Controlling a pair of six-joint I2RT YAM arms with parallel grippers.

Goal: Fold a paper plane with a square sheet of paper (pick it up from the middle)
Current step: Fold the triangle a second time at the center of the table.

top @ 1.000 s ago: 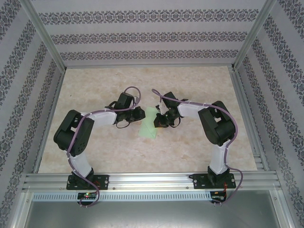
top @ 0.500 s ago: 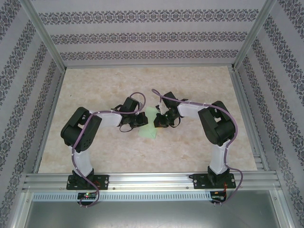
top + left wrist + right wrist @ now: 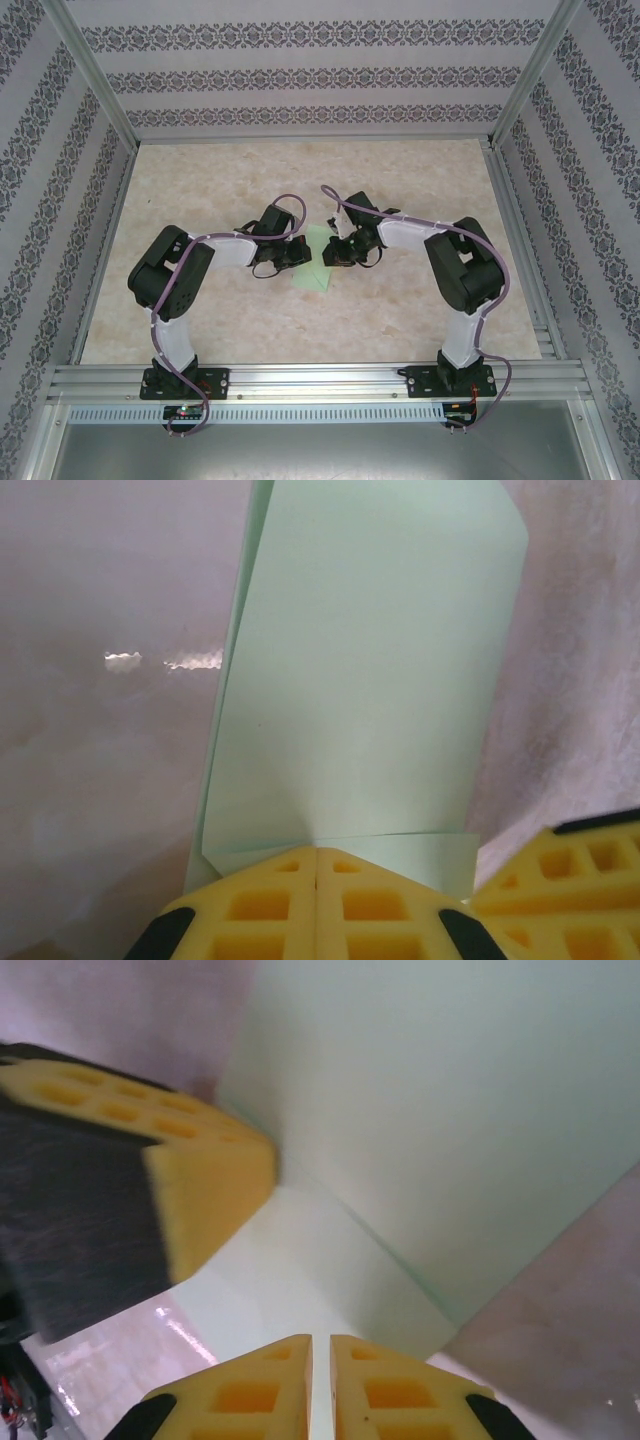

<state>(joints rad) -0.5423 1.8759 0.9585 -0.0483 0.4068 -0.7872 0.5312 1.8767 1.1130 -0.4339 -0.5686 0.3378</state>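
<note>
The pale-green sheet of paper (image 3: 318,263), partly folded into a narrow strip, lies at mid-table between both grippers. In the left wrist view one panel of the paper (image 3: 370,680) slopes away from a crease. My left gripper (image 3: 299,252) (image 3: 316,852) is shut, its tips together against that crease. A yellow left fingertip (image 3: 215,1185) touches the fold in the right wrist view. My right gripper (image 3: 334,255) (image 3: 321,1340) sits over the paper's (image 3: 450,1110) flat flap, jaws almost closed with a thin slit. Whether paper is pinched in it is unclear. A right finger (image 3: 570,875) borders the sheet's corner.
The beige marbled table (image 3: 400,180) is boxed in by patterned walls (image 3: 320,75) at the back and both sides. An aluminium rail (image 3: 320,380) with both arm bases runs along the near edge. Open tabletop lies behind and in front of the paper.
My left arm has swung right toward the paper and its gripper has closed at the crease. The right arm has barely shifted, its jaws parting a hair.
</note>
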